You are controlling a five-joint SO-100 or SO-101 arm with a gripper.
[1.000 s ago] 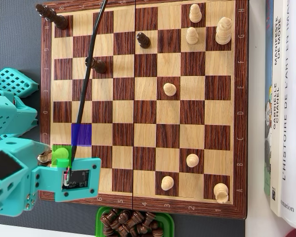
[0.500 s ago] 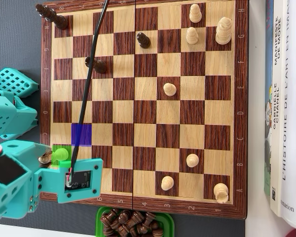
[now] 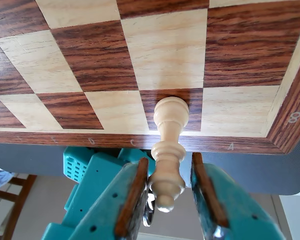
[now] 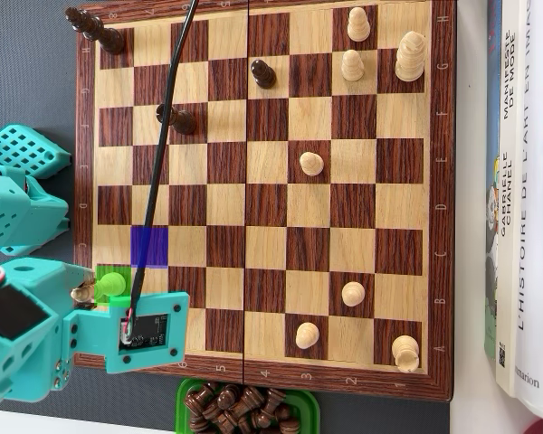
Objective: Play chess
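From overhead, my arm's teal body hid part of the end effector but left most of the light piece beside it in view. The green tray of dark pieces, below it, ran off the bottom edge.

The teal arm covers the chessboard's lower-left corner. A green-tinted light piece shows beside it, just below a blue-marked square. Captured dark pieces fill a green tray.
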